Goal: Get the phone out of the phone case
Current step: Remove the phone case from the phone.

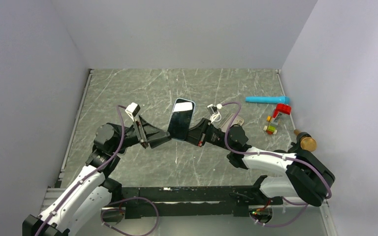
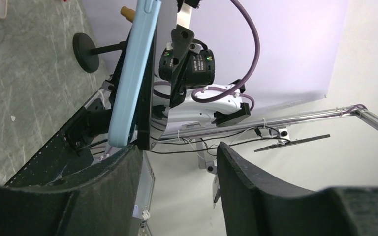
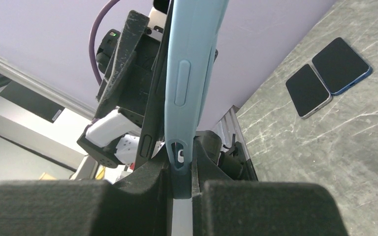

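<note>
Right gripper [image 3: 179, 182] was pinched on the bottom edge of the case [image 3: 192, 73], anchoring it in the air above the table [image 1: 128, 88]. Left gripper [image 2: 177, 152] stood wide, one finger against a corner of the phone [image 2: 146, 108], likely to peel it out; that corner looked lifted off the case.

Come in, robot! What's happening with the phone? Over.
Left gripper jaws open by phone. Right gripper jaws shut on phone case. Phone still inside. Nothing blocking.

Grey marbled table [image 1: 128, 93] with cyan tube [image 1: 265, 100], coloured blocks [image 1: 271, 129], two phones [image 3: 341, 65]
</note>
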Controlling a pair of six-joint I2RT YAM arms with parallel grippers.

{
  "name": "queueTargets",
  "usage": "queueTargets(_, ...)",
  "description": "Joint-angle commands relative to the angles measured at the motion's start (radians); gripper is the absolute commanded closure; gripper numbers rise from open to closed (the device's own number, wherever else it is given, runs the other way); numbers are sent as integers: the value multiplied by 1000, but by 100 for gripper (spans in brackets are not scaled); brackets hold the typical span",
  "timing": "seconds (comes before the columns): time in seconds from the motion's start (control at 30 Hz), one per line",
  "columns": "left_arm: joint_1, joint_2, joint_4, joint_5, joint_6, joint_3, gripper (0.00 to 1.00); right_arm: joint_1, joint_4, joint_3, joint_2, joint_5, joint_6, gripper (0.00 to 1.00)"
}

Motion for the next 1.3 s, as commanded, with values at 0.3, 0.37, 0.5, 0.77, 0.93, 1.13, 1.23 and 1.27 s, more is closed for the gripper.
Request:
queueTargets(0.3, -7, 126, 39, -51, 97, 49, 46, 31, 100, 67, 15, -48, -36, 100)
queueTargets(0.37, -7, 146, 57, -54, 105, 50, 48, 34, 96, 69, 18, -51, -38, 100)
queueTargets(0.5, -6, 172, 51, -70, 130, 52, 52, 38, 89, 71, 22, -57, -42, 100)
queueTargets(0.77, -7, 180, 31, -125, 169, 60, 65, 56, 41, 82, 10, -53, -74, 100)
queueTargets(0.93, -6, 184, 62, -141, 201, 61, 80, 58, 23, 75, -1, -43, -80, 100)
queueTargets(1.13, -7, 173, 98, -165, 190, 44, 100, 57, -75, 54, -45, 19, -97, 100)
queueTargets(1.23, -7, 152, 167, -177, 166, 30, 100, 58, -196, 47, -87, 101, -109, 100)
queueTargets(1.27, -7, 143, 176, -179, 156, 32, 100, 56, -227, 42, -100, 130, -105, 100)
